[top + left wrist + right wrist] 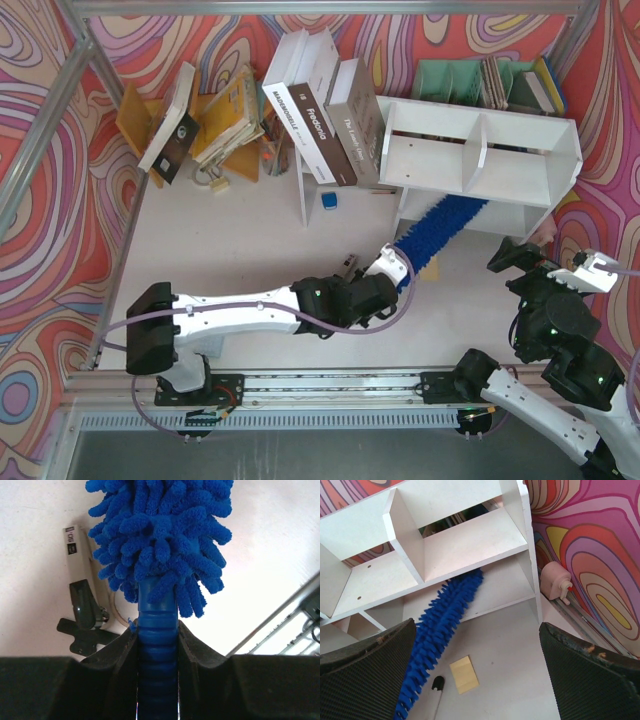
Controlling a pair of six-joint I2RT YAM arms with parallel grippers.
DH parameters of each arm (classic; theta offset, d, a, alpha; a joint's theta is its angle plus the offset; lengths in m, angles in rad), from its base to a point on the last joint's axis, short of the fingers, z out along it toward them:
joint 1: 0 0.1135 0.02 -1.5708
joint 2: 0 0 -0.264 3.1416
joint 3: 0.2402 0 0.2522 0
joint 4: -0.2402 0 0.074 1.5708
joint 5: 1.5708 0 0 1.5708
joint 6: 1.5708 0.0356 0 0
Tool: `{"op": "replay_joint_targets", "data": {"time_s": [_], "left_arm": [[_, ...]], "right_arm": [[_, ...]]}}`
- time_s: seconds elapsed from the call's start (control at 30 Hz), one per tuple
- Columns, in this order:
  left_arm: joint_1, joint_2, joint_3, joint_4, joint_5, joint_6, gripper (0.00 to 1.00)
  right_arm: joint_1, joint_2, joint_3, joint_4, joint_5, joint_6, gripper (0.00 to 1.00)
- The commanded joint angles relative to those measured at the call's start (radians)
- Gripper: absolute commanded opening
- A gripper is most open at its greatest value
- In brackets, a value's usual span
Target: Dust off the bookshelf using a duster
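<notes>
You had the left end effector (157,640) clamped on the ribbed handle of the duster (441,227). The duster slanted up off the surface (230,240), its shaggy blue head reaching into the low opening of the bookshelf (480,150), beneath the two box compartments. Your right end effector (477,670) hung near the bookshelf's right end — fingers wide apart, holding nothing.

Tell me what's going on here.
The left gripper is shut on the blue handle of the duster. The duster's fluffy head reaches into the lower level of the bookshelf, beneath the shelf board. The right gripper is open and holds nothing. It hangs off to the right, in front of the shelf.
</notes>
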Motion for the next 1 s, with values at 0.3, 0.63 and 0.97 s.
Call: {"op": "replay_joint_targets", "data": {"time_s": [0.3, 0.63, 0.97], "left_arm": [[-0.031, 0.175, 0.182, 0.024, 0.069, 0.032, 0.00], [-0.041, 0.145, 0.228, 0.008, 0.062, 0.000, 0.00], [-0.043, 0.019, 0.173, 0.108, -0.037, 0.006, 0.00]], "right_arm": [[0.008, 0.000, -0.004, 0.013, 0.019, -0.001, 0.99], [0.008, 0.006, -0.006, 0.019, 0.017, -0.004, 0.99], [0.008, 0.002, -0.006, 0.015, 0.018, -0.001, 0.99]]}}
